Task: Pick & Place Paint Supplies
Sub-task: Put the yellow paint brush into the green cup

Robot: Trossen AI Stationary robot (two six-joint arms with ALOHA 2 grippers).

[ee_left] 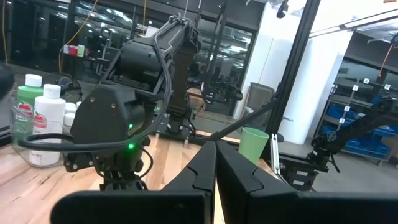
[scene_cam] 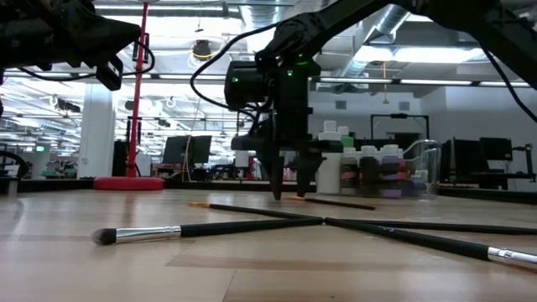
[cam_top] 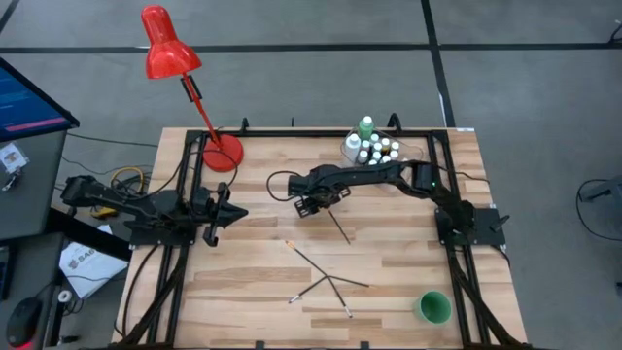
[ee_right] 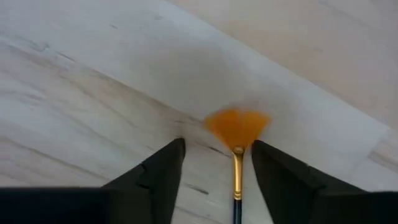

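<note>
From above, you have the right gripper reached out to the middle of the wooden table, poised over the upper end of a fan brush that lies slanting away from it. Below that, 3 or 4 more thin brushes lie crossed in a loose pile. The clear tub at the back edge holds the small white-capped bottles and the taller green bottle. A green cup sits near the front right corner, well apart from the brushes. Your left gripper waits at the left side of the table, and a red lamp stands behind it.

At table height, you see the right gripper pointing straight down with its fingertips at or just above the wood, by the fan brush. A silver-ferruled brush lies nearest the camera, and the bottles stand behind.

In your left wrist view, that arm's fingers are pressed together with nothing between them.

In your right wrist view, the 2 fingers stand apart on either side of the fan brush's handle, its orange bristles spread just beyond them. The fingers have not closed on the handle; gaps show on both sides.
</note>
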